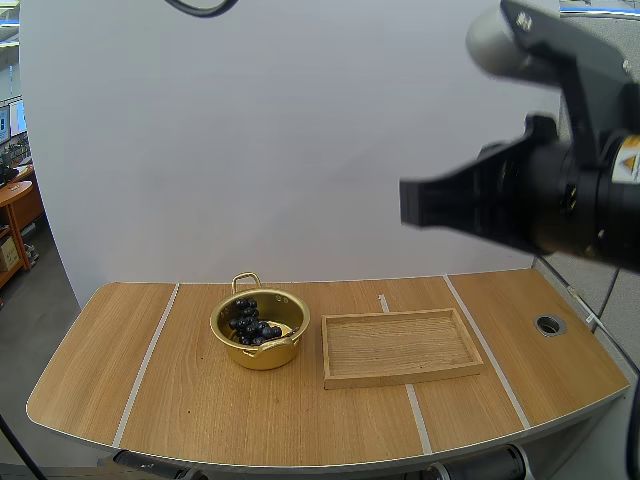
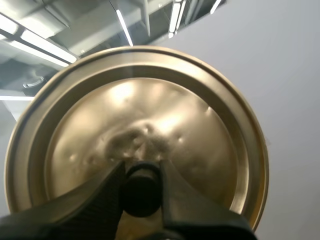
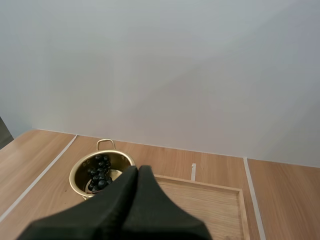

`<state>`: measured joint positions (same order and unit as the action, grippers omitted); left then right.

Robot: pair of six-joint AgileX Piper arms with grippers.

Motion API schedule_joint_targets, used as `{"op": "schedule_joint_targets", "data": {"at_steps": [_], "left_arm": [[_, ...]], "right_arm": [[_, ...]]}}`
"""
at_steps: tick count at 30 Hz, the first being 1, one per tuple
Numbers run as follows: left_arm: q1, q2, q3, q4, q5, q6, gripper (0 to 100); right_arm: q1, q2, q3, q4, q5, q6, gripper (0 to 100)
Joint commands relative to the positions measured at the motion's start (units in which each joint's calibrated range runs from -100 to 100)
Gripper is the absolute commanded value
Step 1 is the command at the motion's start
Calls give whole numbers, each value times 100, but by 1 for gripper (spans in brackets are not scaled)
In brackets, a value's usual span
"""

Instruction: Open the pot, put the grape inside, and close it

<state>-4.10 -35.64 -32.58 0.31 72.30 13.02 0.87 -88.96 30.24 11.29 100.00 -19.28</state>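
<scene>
Two of three steps are showing as done: the pot (image 1: 258, 352) is standing open on the tabletop (image 1: 200, 420), lower centre-left of the high frame, with the grapes (image 1: 252, 322) lying inside. The left hand (image 2: 142, 175) is clamping the knob (image 2: 142, 192) of the lid (image 2: 150, 110), clear of the pot. The right hand (image 3: 137, 171), fingers together, is holding nothing. Closing is outstanding.

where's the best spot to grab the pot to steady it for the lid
The far loop handle, from above, fingers across its thin bar. It sticks out clear of the rim, while the pot is round and wide and grapes lie inside. That likely leaves the mouth free for the lid the left gripper holds by its knob.
</scene>
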Motion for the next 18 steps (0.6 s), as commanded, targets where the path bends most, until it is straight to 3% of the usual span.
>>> {"op": "schedule_joint_targets", "data": {"at_steps": [1,4,10,18], "left_arm": [[-17,131,-16,68,2099,-21,0],[-17,277,-16,68,2770,-21,0],[-17,549,55,13,2770,-21,0],[-17,590,1164,-664,2770,404,0]], "right_arm": [[-22,-115,783,43,-550,25,0],[-22,-115,1164,43,-1026,25,0],[-22,-115,1814,43,-1559,25,0],[-22,-115,2279,43,-1789,25,0]]}}
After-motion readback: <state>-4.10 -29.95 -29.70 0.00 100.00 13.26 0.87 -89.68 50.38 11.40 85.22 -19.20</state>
